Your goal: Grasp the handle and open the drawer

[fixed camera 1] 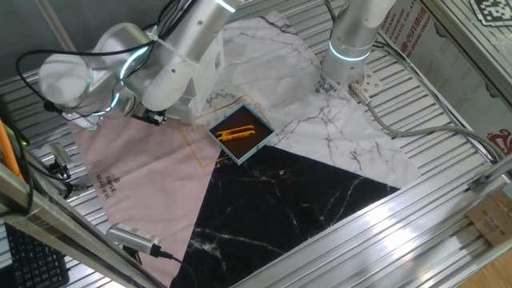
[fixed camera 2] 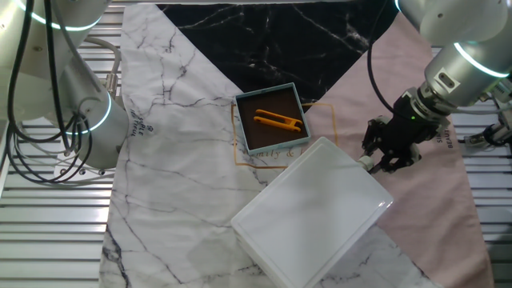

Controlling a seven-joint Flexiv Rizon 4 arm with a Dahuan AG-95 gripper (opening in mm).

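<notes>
White plastic cabinet (fixed camera 2: 308, 212), boxy, flat top uppermost, standing on marble-print cloth (fixed camera 2: 172, 144); its drawer (fixed camera 2: 382, 186) sits on the side toward the pink cloth (fixed camera 2: 436, 188), front largely hidden from both cameras. Silver robot arm (fixed camera 2: 460, 68), reaching down from the upper right in the other fixed view. Shallow blue-edged tray (fixed camera 2: 272, 118), just beside the cabinet's far corner, holding one orange tool (fixed camera 2: 278, 122). Black gripper (fixed camera 2: 382, 160), at the drawer front; finger spread cannot be told. Handle: only partly concealed by the gripper.
</notes>
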